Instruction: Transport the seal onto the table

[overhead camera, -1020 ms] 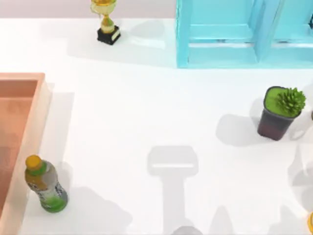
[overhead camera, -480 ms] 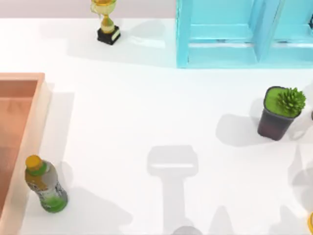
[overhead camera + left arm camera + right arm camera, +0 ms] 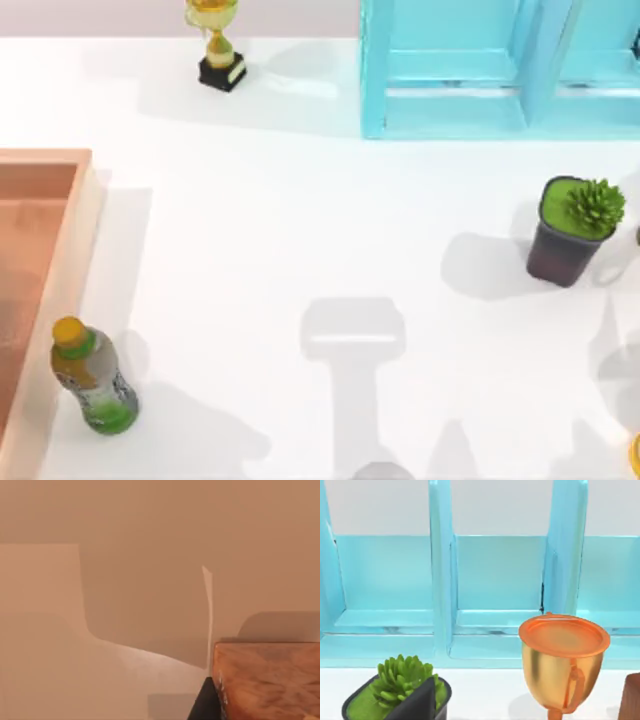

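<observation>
Seal [image 3: 267, 680]: wood-grain orange-tan block, close up in L wrist view, over floor of tray [image 3: 125, 605]; resting or lifted, can't tell. L gripper [image 3: 206, 700]: dark part of it hard against seal's side edge; whether clamped on it or spread, can't tell. R gripper [image 3: 417, 705]: dark part of it in front of potted plant [image 3: 400, 682], facing blue cabinet [image 3: 500, 575]; gold cup [image 3: 562, 655] near plant; grip width can't tell. Top view: white table [image 3: 300, 220], tray at L edge, green bottle [image 3: 92, 385] w/ orange cap upright just beside tray's rim, trophy [image 3: 217, 45] on black base at far edge, cabinet far R, plant near R edge.
</observation>
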Controlling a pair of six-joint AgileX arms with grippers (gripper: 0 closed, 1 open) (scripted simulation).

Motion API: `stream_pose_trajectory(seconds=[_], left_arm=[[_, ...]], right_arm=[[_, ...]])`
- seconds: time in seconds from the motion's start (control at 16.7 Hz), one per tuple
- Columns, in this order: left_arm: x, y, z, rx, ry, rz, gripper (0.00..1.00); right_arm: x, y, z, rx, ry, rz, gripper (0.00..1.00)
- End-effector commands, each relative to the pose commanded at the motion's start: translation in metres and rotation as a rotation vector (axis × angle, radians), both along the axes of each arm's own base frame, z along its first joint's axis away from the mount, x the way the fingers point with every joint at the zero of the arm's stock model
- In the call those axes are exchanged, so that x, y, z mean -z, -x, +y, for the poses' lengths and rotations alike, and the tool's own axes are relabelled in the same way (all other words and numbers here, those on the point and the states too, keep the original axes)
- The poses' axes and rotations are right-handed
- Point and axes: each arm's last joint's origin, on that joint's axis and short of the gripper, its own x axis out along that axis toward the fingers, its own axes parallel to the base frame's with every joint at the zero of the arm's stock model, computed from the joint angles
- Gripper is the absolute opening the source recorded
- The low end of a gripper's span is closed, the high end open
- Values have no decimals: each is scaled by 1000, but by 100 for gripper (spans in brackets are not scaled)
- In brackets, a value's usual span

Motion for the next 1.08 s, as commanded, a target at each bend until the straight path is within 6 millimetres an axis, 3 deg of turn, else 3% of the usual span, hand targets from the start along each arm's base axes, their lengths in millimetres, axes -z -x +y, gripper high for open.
stream_pose_trajectory(seconds=[0.12,0.18,0.72,0.84,1.08], left_arm=[[0,0,0,0,0,0,2],[0,0,0,0,0,0,0],[-2,-1,-1,4,-2,-4,0],[-18,-7,-7,27,-22,-44,0],[-85,-26,-47,132,-75,-191,0]], right_arm=[[0,0,0,0,0,0,100],[0,0,0,0,0,0,100],[0,0,0,0,0,0,100],[0,0,0,0,0,0,100],[0,0,0,0,0,0,100]])
